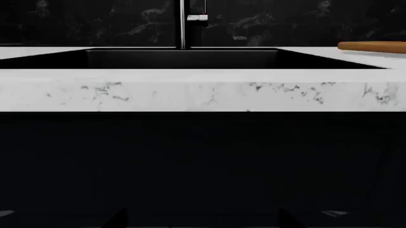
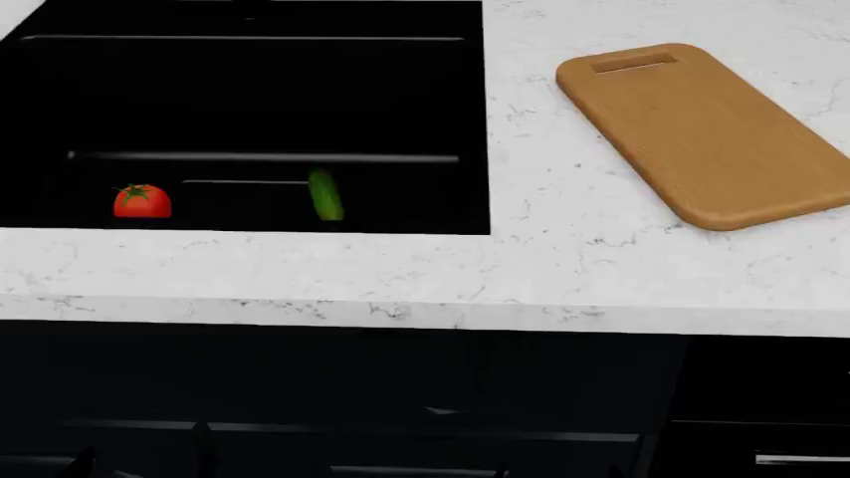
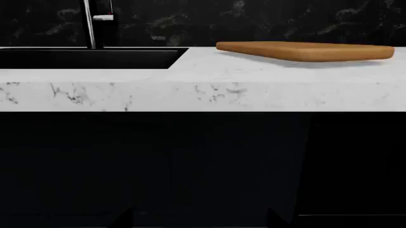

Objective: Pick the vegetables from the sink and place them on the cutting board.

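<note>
In the head view a red tomato [image 2: 141,201] with a green stem and a short dark green cucumber [image 2: 325,195] lie apart on the floor of the black sink [image 2: 266,100], near its front wall. The wooden cutting board [image 2: 704,129] lies on the counter to the right of the sink, slot handle at the far end. It also shows in the right wrist view [image 3: 304,51]. Both grippers hang below the counter edge, facing the dark cabinet fronts. The left gripper [image 1: 203,221] and right gripper [image 3: 199,219] show only dark fingertips set wide apart, both empty. The vegetables are hidden in both wrist views.
The white marbled counter [image 2: 558,269] runs across in front of the sink, its thick front edge [image 1: 203,95] above both grippers. Dark cabinet fronts [image 2: 398,378] fill the space below. A silver faucet [image 1: 182,23] rises behind the sink against a dark marbled wall.
</note>
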